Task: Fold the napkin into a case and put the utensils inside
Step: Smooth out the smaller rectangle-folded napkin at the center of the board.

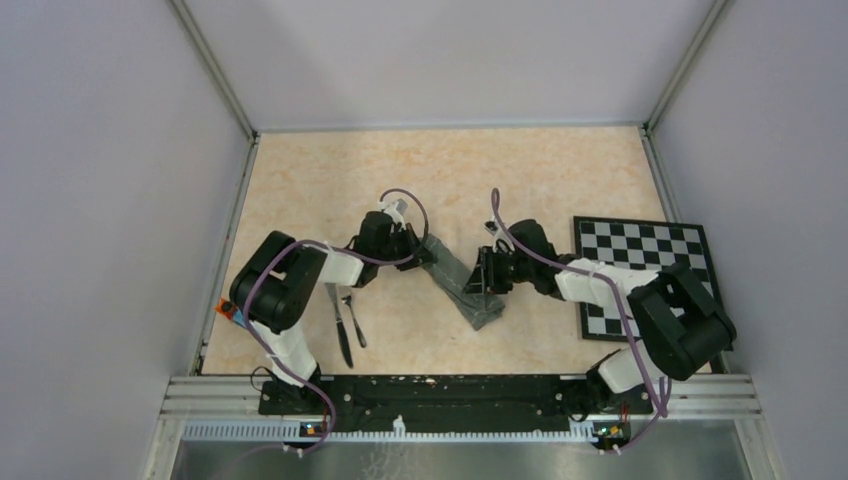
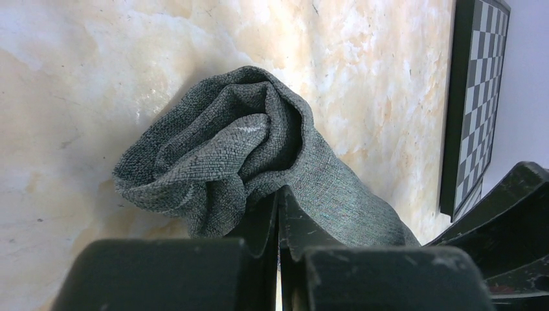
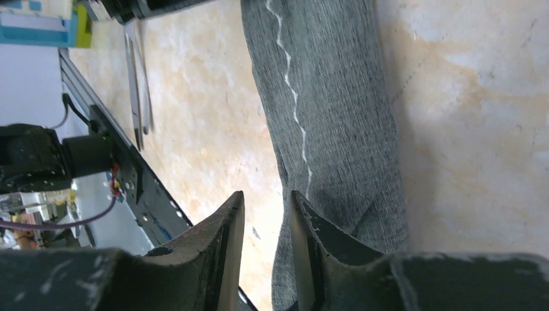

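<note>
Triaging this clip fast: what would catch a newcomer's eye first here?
A dark grey cloth napkin, folded into a narrow strip, lies diagonally mid-table: left jaws shut at its bunched far end, right jaws slightly apart over its edge. A silver metal knife and fork lie beside the left arm; a black-and-white checkered board sits right.

One napkin [image 1: 462,282] is counted. Left of it, one knife [image 1: 342,335] and one fork [image 1: 355,322] are counted; right of it, one checkered board [image 1: 645,262].
</note>
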Robot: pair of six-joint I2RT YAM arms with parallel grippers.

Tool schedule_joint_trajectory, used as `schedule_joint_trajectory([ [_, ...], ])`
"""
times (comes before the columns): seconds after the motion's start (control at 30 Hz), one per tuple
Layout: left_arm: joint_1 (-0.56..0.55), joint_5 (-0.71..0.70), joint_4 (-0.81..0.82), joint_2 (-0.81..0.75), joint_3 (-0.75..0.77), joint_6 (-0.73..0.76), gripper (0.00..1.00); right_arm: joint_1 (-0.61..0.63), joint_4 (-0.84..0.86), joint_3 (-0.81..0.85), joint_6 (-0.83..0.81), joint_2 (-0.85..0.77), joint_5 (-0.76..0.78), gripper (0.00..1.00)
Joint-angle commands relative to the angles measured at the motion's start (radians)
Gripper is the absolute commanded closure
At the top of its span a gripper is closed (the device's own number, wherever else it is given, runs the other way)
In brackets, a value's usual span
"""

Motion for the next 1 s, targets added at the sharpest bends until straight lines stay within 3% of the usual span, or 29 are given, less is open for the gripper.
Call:
schedule_joint_trajectory([
  [0.0,0.020,-0.081,-0.112,0.056,-0.012,0.050,1.00,-0.007,-0.008,-0.037,-0.031,-0.002,-0.029,0.68],
  [0.2,0.020,-0.048,-0.131,0.054,0.014,0.073,1.00,0.006,-0.001,-0.215,0.014,-0.111,-0.004,0.70],
  [0.3,0.020,-0.012,-0.198,0.023,0.066,0.114,0.99,0.020,-0.140,-0.142,-0.055,-0.190,0.070,0.69],
  [0.4,0.020,0.073,-0.222,-0.031,0.110,0.132,0.92,0.020,-0.231,-0.029,-0.126,-0.211,0.136,0.65],
  [0.53,0.021,0.190,-0.255,-0.069,0.178,0.135,0.77,0.019,-0.221,0.097,-0.174,-0.132,0.104,0.64],
  [0.67,0.032,0.238,-0.269,-0.119,0.183,0.120,0.63,0.019,-0.096,0.159,-0.128,-0.040,0.096,0.61],
  [0.87,0.095,0.176,-0.369,-0.257,0.144,0.163,0.56,0.017,0.071,0.254,0.004,0.160,0.082,0.62],
  [0.97,0.122,0.121,-0.414,-0.296,0.125,0.202,0.58,0.017,0.102,0.324,0.040,0.257,0.069,0.74],
])
